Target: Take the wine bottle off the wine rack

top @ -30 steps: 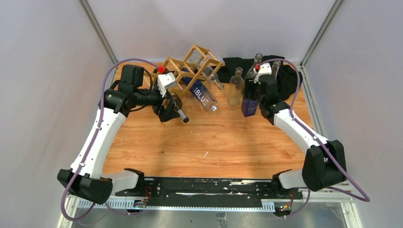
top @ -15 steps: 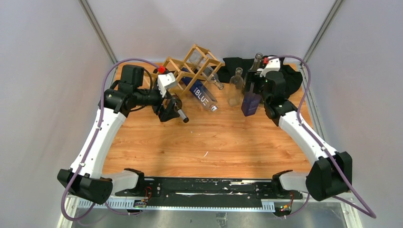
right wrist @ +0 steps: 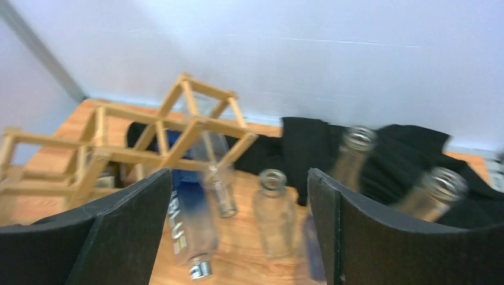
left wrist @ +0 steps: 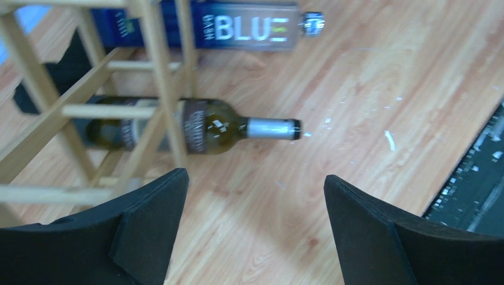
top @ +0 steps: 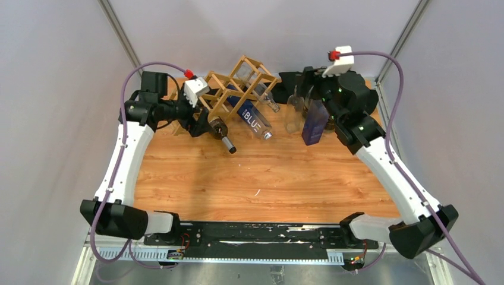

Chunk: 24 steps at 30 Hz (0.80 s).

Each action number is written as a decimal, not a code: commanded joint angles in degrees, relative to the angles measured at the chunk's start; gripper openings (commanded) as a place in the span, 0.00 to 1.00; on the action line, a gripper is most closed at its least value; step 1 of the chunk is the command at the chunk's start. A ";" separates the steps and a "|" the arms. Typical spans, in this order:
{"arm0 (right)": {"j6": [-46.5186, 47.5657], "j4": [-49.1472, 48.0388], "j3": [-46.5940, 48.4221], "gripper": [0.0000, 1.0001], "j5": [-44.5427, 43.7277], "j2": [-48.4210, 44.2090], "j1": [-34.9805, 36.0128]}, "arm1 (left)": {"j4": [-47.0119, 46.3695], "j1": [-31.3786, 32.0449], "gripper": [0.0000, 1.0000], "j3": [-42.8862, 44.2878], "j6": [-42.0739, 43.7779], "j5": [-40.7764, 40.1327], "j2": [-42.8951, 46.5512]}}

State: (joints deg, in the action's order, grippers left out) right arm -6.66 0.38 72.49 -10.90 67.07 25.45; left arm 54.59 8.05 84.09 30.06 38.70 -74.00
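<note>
The light-wood lattice wine rack stands at the table's back. A dark green wine bottle lies in its lower left cell, neck sticking out toward the front. In the left wrist view this bottle lies behind the rack's sticks. My left gripper is open and empty just left of the bottle, and in its wrist view only bare table lies between its fingers. My right gripper is open and empty, raised above the standing bottles, and faces the rack in its wrist view.
A blue bottle marked BLUE lies in the rack, with a clear bottle in a higher cell. A clear bottle and a dark purple square bottle stand right of the rack. Black cloth with more bottles lies at the back right.
My left gripper drew back to the left, away from the wine bottle's neck; the bottle stayed put. My right arm rose and swung up from the purple bottle, which stays standing.
</note>
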 commanded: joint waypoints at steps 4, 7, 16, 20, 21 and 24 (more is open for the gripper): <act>1.65 12.42 15.58 0.86 4.46 14.51 7.82 | 0.34 -7.57 0.81 3.14 3.81 -6.85 -3.84; 1.12 15.83 21.11 0.86 6.25 20.73 8.30 | 0.35 -11.92 0.78 1.99 4.35 -6.38 -3.90; 1.89 22.94 33.61 0.86 5.83 36.85 9.74 | -1.60 -18.01 0.69 -3.00 7.58 -6.76 -4.38; 1.94 23.70 36.15 0.87 5.10 40.39 10.47 | -5.31 -18.10 0.68 -6.72 8.03 -6.66 -5.60; 1.94 23.70 36.33 0.87 5.05 40.95 10.71 | -6.68 -18.11 0.67 -7.22 7.85 -6.62 -6.22; 2.36 23.85 36.58 0.87 4.39 42.19 11.19 | -8.92 -18.16 0.65 -7.32 7.43 -6.87 -8.05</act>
State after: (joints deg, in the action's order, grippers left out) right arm -5.82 22.15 106.54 -5.13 107.96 35.35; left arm 50.65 -9.63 77.38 36.95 31.79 -79.81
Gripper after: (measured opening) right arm 0.867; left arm 0.659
